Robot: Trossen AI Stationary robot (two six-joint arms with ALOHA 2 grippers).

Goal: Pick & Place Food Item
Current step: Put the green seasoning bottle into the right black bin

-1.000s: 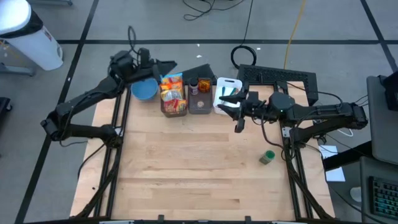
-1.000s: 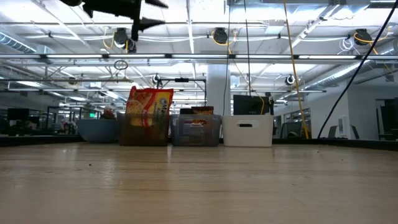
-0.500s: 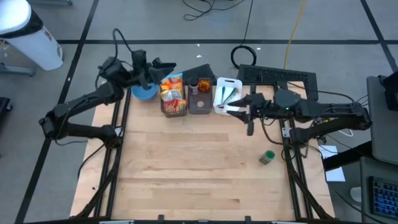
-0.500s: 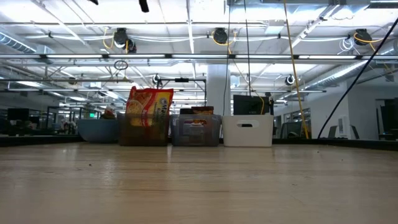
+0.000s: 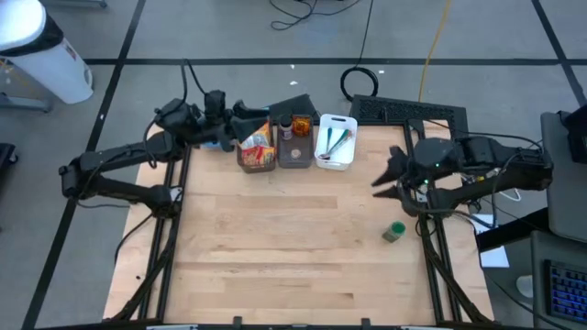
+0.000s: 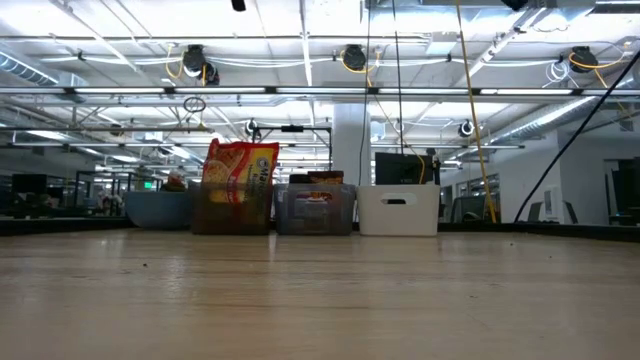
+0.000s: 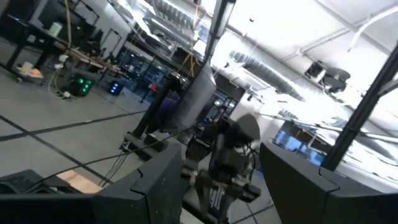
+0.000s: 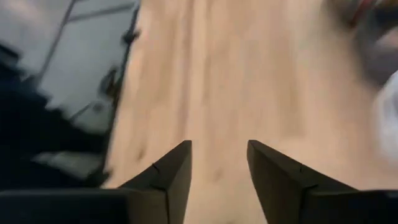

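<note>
approach step: your left gripper point(image 5: 260, 120) hovers over the snack bags point(image 5: 256, 139) in their bin, fingers open and empty; right gripper point(image 5: 387, 176) is moving, part open. next, move the left gripper away from the bags, over the table.

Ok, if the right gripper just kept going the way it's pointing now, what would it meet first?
Probably the bare table top. The right gripper, part open and empty, points left over bare table; its wrist view shows only wood ahead. The white bin sits off to one side of that line, the green jar to the other. Its height is unclear.
</note>
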